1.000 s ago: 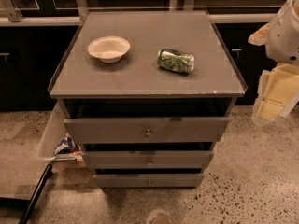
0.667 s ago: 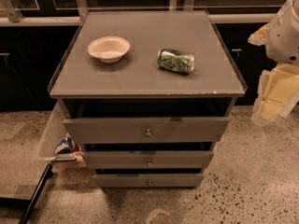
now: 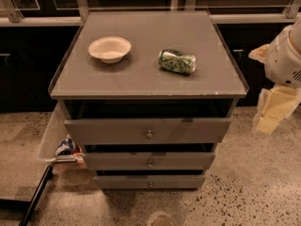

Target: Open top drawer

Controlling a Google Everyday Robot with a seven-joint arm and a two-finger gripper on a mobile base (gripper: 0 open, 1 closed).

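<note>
The top drawer (image 3: 117,132) is the widest grey front of three under the grey cabinet top (image 3: 141,81). Its small round metal knob (image 3: 149,134) sits at its centre. A dark gap shows between the drawer front and the cabinet top. My gripper (image 3: 274,109), cream-coloured, hangs at the right edge of the camera view, below the white arm housing (image 3: 284,55). It is well to the right of the cabinet, higher than the cabinet top, and touches nothing.
A white bowl (image 3: 109,49) and a crushed green can (image 3: 177,61) lie on the cabinet top. Two narrower drawers (image 3: 122,161) sit below. A clear bin with packets (image 3: 63,146) stands at the left, a black pole (image 3: 35,197) at bottom left. Dark cabinets stand behind.
</note>
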